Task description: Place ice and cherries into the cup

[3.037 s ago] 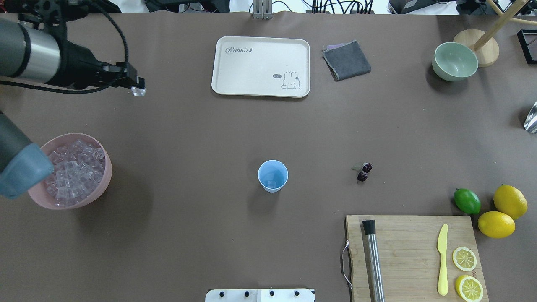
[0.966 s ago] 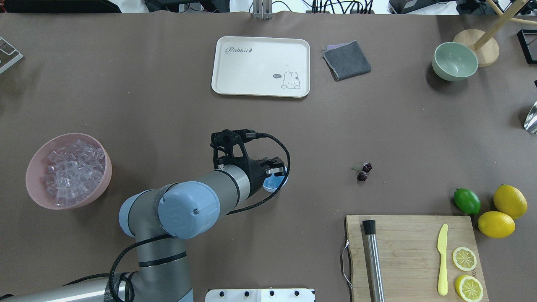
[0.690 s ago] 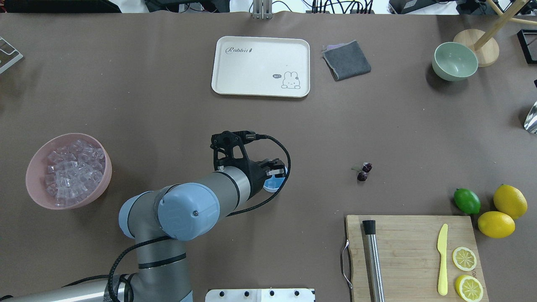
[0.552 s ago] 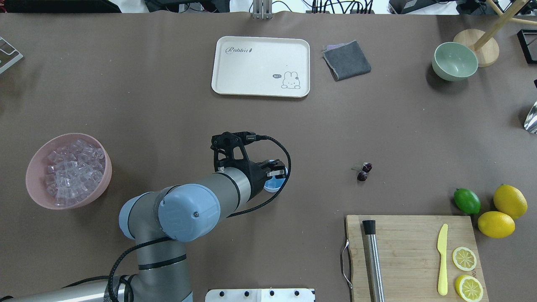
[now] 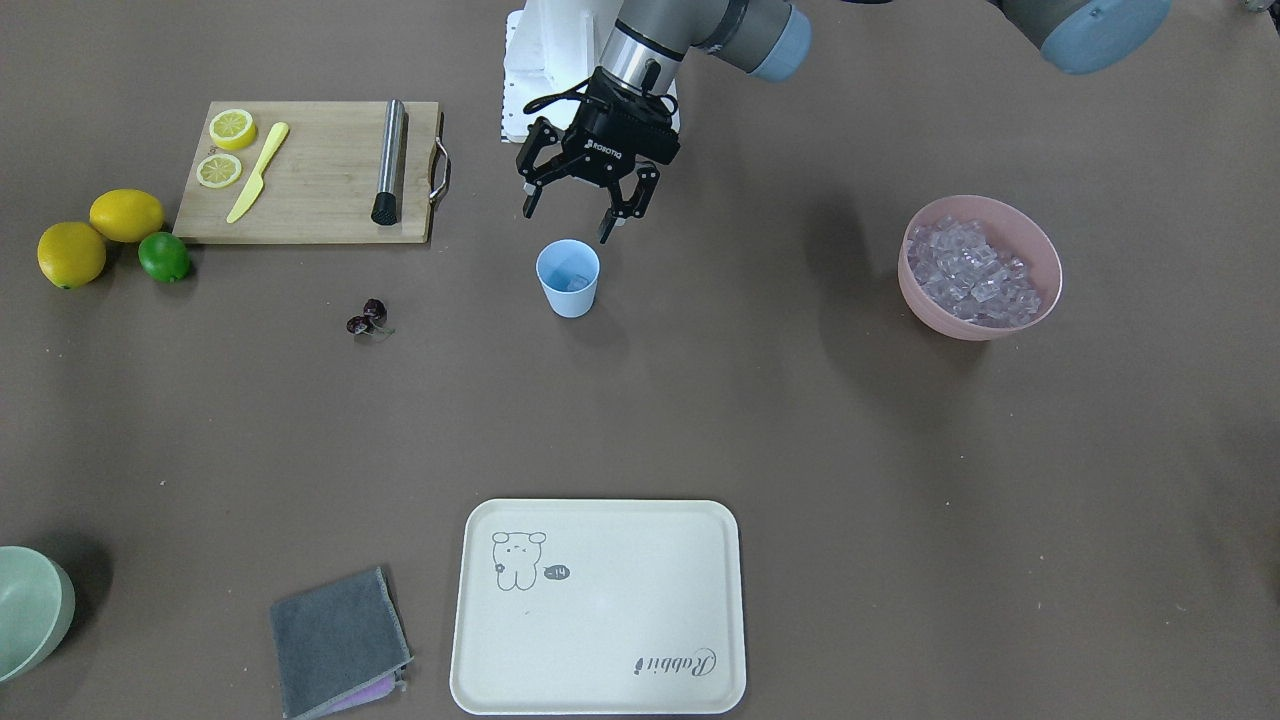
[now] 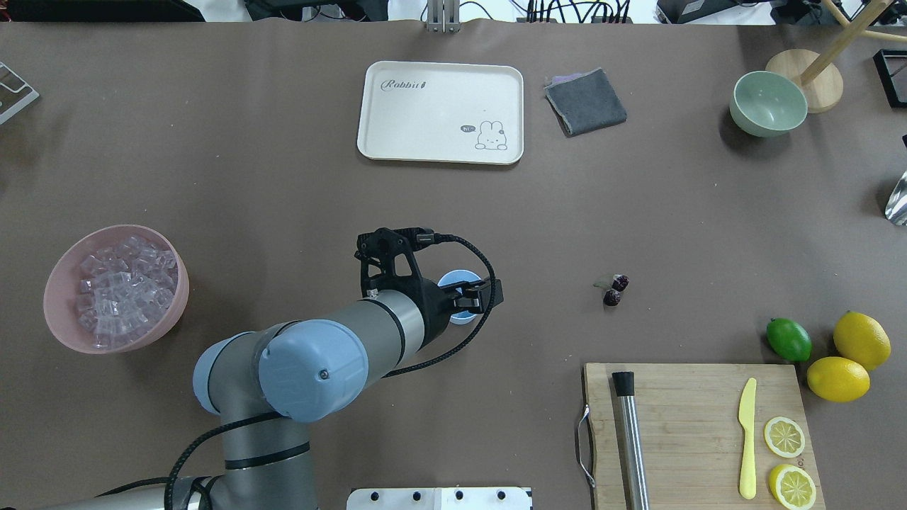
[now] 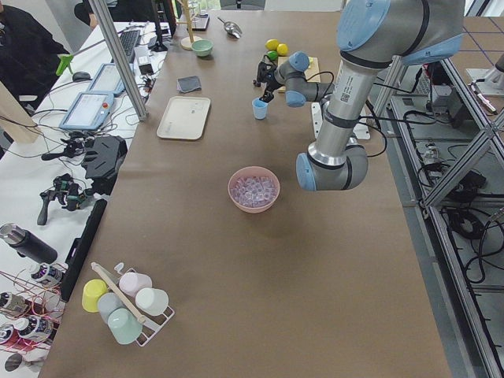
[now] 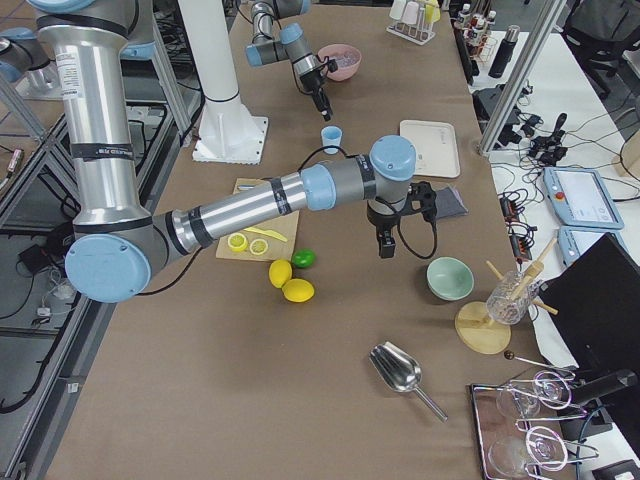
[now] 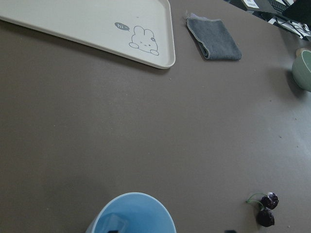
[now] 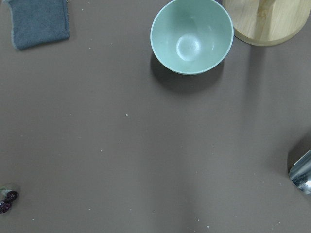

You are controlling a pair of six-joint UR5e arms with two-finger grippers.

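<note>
The light-blue cup [image 5: 568, 278] stands mid-table with clear ice [image 5: 571, 283] in its bottom. My left gripper [image 5: 567, 222] hangs just above the cup's robot-side rim, jaws spread wide and empty. In the overhead view the left gripper [image 6: 473, 296] covers part of the cup [image 6: 453, 282]. The left wrist view shows the cup rim [image 9: 130, 212] at the bottom edge. The cherries [image 5: 366, 317] lie on the table apart from the cup, also seen in the overhead view [image 6: 615, 290]. More ice [image 5: 968, 272] fills the pink bowl [image 5: 1040, 262]. My right gripper [image 8: 385, 245] shows only in the exterior right view; its jaws are wide open.
A cutting board [image 6: 694, 432] carries a muddler, yellow knife and lemon slices. A lime [image 6: 789, 339] and two lemons [image 6: 850, 358] sit beside it. A white tray [image 6: 441, 112], grey cloth [image 6: 585, 101] and pale green bowl [image 6: 768, 103] stand at the far side.
My left arm swung from the far left, holding an ice cube, to over the cup. Its jaws, shut until 0.6 s ago, have now opened.
</note>
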